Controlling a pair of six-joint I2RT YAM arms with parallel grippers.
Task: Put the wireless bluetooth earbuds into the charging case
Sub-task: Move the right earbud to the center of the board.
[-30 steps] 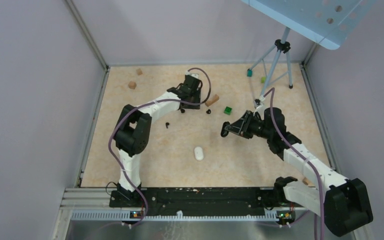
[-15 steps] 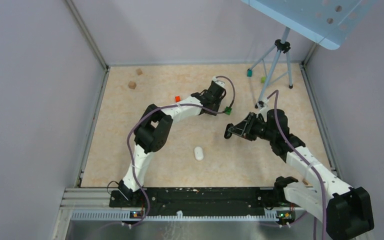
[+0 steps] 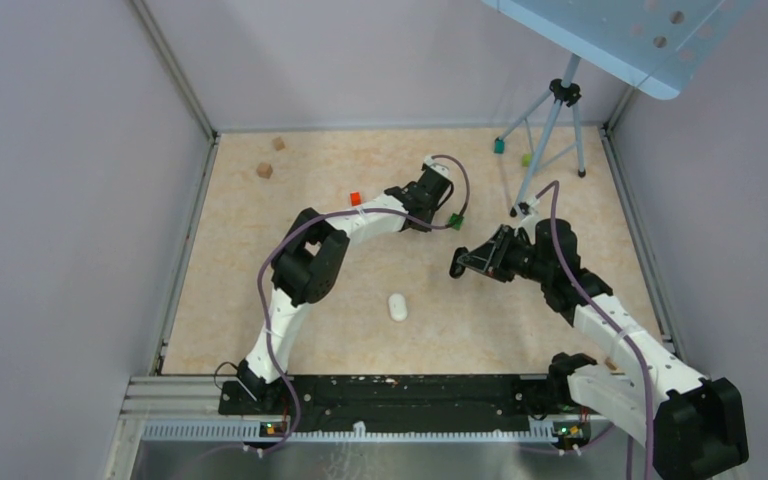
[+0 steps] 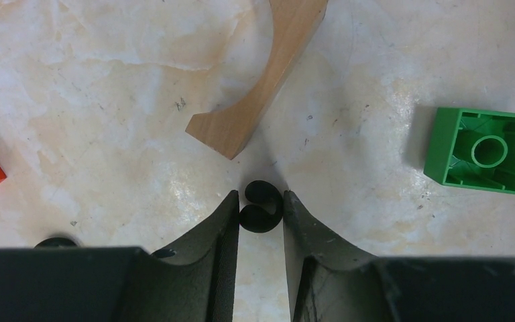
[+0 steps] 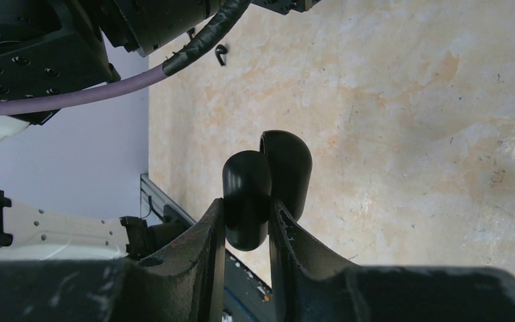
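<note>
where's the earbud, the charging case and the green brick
earbud [image 4: 260,209], left wrist view, on its rounded body
charging case [image 5: 247,191], right wrist view, on its nearer half
green brick [image 4: 486,151], left wrist view, on its middle

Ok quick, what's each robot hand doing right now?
Left gripper: jaws hugging a black earbud on the table; a real grip cannot be told.
Right gripper: shut on the black charging case.

The top external camera looks down from high behind the near edge, covering the whole beige marbled surface [image 3: 220,280]. The left wrist camera faces straight down past the left gripper [image 4: 260,196], very near; both views share the green plastic brick [image 4: 484,151]. The right wrist camera looks obliquely across the surface.
</note>
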